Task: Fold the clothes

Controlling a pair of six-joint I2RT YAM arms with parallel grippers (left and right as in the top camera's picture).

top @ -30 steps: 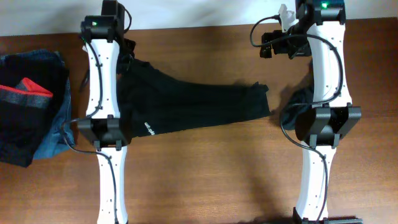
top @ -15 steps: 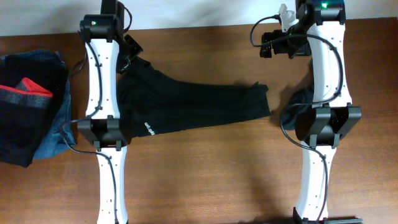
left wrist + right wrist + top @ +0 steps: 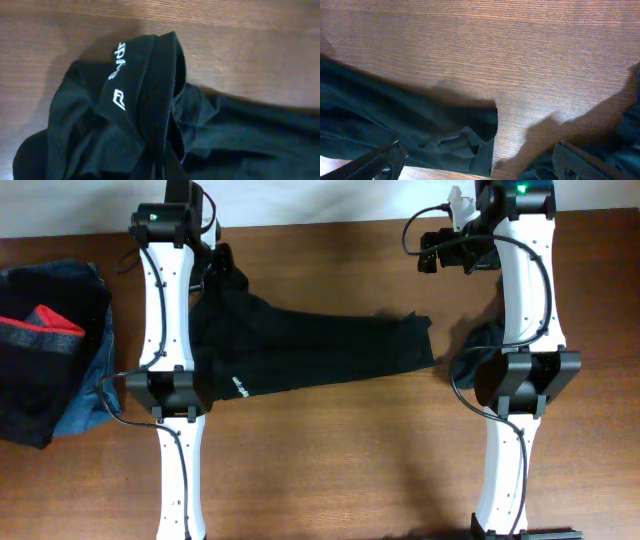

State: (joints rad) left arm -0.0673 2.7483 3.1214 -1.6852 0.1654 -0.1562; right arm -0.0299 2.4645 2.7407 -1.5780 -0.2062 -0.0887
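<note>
two white robot arms work at a brown wooden table (image 3: pixel 330 470). a large black shirt (image 3: pixel 320 350) lies stretched across the table between the arms. it has a small white logo (image 3: pixel 238 388) near its left side.

the left pincer (image 3: pixel 214 262) sits at the shirt's upper left corner in the overhead view, and the cloth rises to meet it. in the left wrist view we see folds gathered into a pinch at the bottom edge. the pincer looks clamped on the shirt, though its fingers are hard to pick out.

the right pincer (image 3: pixel 479 150) has its fingers spread wide and holds nothing. it is near the shirt's right end, and the hem shows between its fingers.

a second dark piece (image 3: pixel 480 340) lies under the right arm, just beside the shirt's right edge. at the table's far left, a blue denim garment (image 3: pixel 88 395) and a black piece with red and grey stripes (image 3: pixel 40 330) lie heaped, well apart from both pincers.
</note>
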